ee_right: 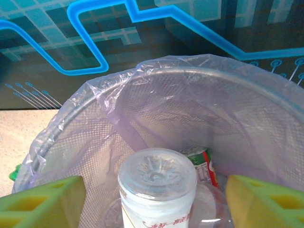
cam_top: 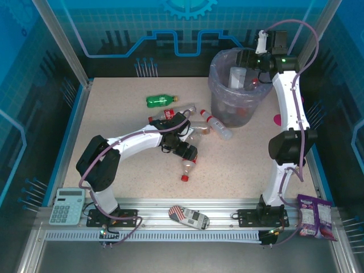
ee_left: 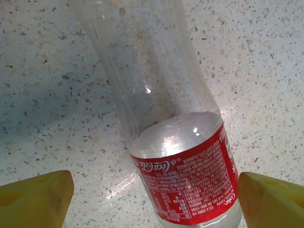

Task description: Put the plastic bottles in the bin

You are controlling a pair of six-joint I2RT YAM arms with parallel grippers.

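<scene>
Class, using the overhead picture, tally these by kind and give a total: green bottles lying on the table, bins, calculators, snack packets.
green bottle: 1
bin: 1
calculator: 1
snack packet: 2
Total: 5

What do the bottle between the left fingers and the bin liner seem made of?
Bottle: thin clear glossy plastic; the speckled tabletop shows through, highlights glint. Bin liner: translucent lilac plastic film, probably; it wrinkles and drapes loosely.
</scene>
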